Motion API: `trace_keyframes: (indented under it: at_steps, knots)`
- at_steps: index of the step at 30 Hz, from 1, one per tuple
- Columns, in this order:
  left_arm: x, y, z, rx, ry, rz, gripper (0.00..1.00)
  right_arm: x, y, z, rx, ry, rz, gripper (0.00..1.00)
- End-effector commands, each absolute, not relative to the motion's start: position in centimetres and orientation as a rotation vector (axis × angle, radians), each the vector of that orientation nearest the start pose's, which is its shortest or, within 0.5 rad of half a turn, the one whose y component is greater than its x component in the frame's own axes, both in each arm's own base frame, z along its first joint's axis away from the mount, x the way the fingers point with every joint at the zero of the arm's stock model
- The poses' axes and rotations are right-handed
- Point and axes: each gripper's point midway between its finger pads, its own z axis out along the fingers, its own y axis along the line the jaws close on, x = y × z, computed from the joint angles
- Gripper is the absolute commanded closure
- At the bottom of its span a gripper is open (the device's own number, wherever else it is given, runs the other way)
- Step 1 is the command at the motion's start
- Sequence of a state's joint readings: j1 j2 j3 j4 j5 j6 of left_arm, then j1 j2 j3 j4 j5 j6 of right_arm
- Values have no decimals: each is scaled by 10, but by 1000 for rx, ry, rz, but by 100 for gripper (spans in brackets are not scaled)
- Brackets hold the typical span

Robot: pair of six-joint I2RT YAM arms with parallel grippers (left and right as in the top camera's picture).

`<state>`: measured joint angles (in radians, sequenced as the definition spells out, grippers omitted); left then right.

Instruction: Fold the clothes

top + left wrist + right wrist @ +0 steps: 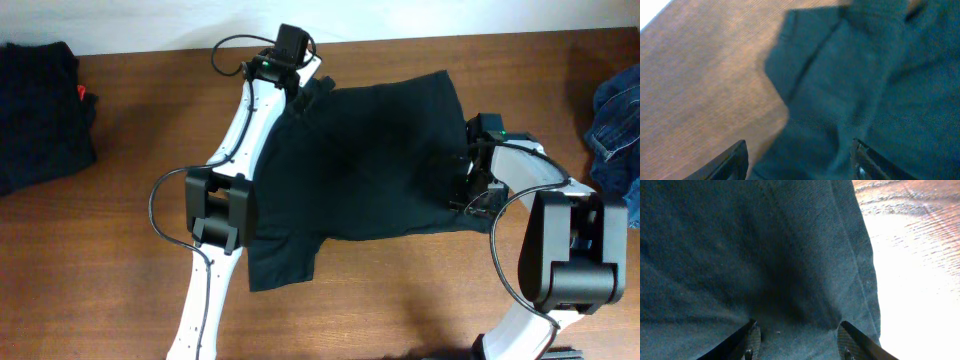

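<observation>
A plain black T-shirt [365, 165] lies spread on the wooden table, with one sleeve sticking out at the front left [283, 262]. My left gripper [306, 93] is at the shirt's far left corner. In the left wrist view its jaws [797, 152] are open, with a bunched fold of the shirt [855, 85] between and beyond them. My right gripper [468, 186] is at the shirt's right edge. In the right wrist view its jaws [799, 330] are open over the cloth [750, 245], just inside the hem.
A pile of dark clothes [40, 110] with a small red tag lies at the far left. Blue denim [618, 115] lies at the right edge. Bare wooden table [400, 300] shows in front of the shirt. The table's far edge runs along the top.
</observation>
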<state>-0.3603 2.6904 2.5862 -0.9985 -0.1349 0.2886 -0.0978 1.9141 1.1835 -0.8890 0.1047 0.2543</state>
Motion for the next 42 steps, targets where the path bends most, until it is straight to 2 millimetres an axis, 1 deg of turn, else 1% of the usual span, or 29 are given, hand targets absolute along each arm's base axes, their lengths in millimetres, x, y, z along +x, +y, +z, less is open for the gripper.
trace_keyframes:
  at_steps: [1, 4, 9, 12, 14, 19, 22, 27, 30, 31, 33, 34, 39, 42]
  knots:
    - [579, -212, 56, 829, 2524, 125, 35, 306, -51, -25, 587, 3169, -187, 45]
    - [576, -216, 51, 844, 2532, 121, 35, 306, -51, -25, 588, 3170, -187, 45]
    - [576, -215, 51, 842, 2534, 122, 35, 306, -51, -24, 587, 3172, -188, 45]
    - [574, -214, 46, 845, 2543, 123, 35, 306, -51, -24, 587, 3172, -188, 45]
    - [573, -213, 40, 849, 2552, 124, 35, 306, -51, -24, 587, 3172, -188, 45]
    - [573, -212, 19, 849, 2560, 138, 35, 306, -51, -24, 588, 3172, -188, 45]
    - [578, -204, 17, 826, 2548, 209, 36, 306, -51, -24, 587, 3172, -188, 44]
    - [589, -191, 25, 778, 2513, 329, 51, 306, -51, -25, 588, 3172, -188, 44]
    - [591, -189, 26, 769, 2509, 340, 54, 306, -51, -25, 588, 3172, -188, 44]
    - [592, -188, 26, 766, 2509, 340, 56, 306, -51, -25, 587, 3172, -188, 44]
    - [593, -187, 26, 761, 2506, 340, 64, 306, -51, -25, 587, 3172, -188, 44]
    - [594, -187, 27, 760, 2503, 340, 66, 306, -51, -25, 588, 3172, -188, 44]
    - [600, -188, 33, 741, 2476, 334, 67, 306, -51, -25, 588, 3172, -188, 44]
    - [604, -184, 35, 723, 2467, 334, 66, 306, -51, -25, 588, 3172, -188, 44]
